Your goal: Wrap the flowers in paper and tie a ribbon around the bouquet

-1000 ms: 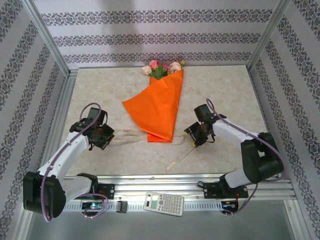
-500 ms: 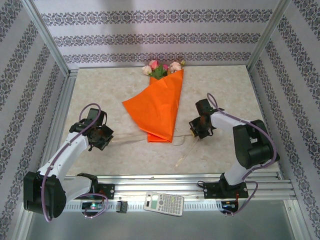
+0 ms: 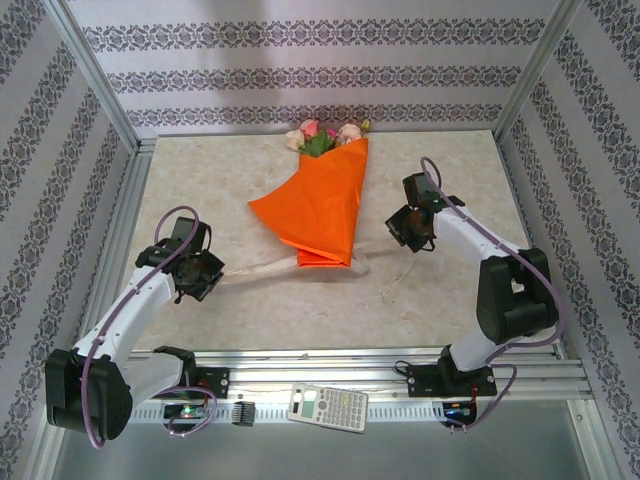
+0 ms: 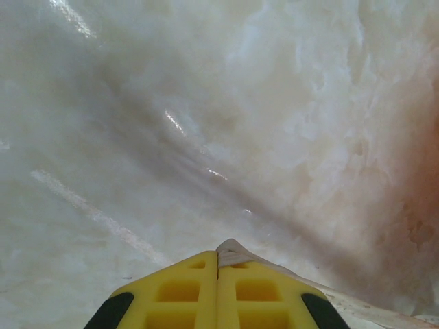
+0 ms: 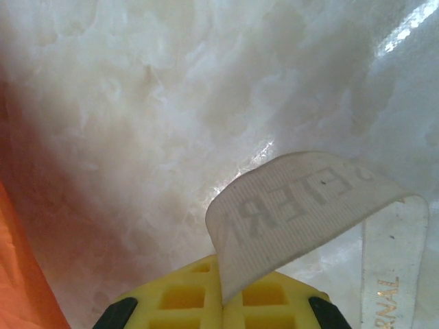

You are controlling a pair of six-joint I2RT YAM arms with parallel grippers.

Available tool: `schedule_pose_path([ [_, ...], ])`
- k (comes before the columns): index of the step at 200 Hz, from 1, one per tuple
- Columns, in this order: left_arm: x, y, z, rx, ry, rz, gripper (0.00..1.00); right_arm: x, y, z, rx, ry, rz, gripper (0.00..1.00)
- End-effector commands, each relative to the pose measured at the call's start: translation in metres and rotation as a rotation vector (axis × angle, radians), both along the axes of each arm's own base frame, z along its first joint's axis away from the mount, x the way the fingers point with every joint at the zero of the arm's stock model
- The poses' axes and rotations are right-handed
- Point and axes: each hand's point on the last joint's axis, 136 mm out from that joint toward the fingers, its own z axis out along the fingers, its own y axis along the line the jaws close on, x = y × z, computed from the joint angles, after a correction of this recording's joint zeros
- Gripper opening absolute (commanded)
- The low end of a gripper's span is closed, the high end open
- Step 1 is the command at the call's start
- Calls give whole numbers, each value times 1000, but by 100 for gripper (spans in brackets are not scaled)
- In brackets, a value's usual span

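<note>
My left gripper (image 4: pixel 218 257) pinches one ribbon (image 3: pixel 255 268) end, jaws pressed together. My right gripper (image 5: pixel 221 274) pinches the other end. Bouquet (image 3: pixel 318 210) mid-table (image 3: pixel 200 170), roses (image 3: pixel 322 135) at far edge.

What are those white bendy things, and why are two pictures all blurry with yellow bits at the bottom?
Those are two robot arms bolted to a table. The big picture looks down from above. The two blurry ones come from a little camera on each wrist, so you see that arm's yellow fingers up close. On the table lies a bouquet: flowers rolled in orange paper. A pale ribbon runs past its narrow end. The left arm has its fingers pinched shut on one end of the ribbon. The right arm has its fingers shut on the other end. A calculator sits on the front rail.
</note>
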Motion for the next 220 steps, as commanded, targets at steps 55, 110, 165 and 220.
schedule_pose_path([
  [55, 12, 24, 1, 138, 44, -18, 38, 21, -11, -23, -55, 32, 15, 0],
  [110, 66, -77, -14, -195, -18, -390, 35, 18, -9, -22, -56, 25, 20, 0],
  [165, 60, -96, -41, 128, 40, -948, 39, 22, -4, -21, -40, 19, 29, 0],
  [220, 53, -108, -62, 181, 79, -1015, 49, 24, -3, -22, -38, 21, 27, 0],
])
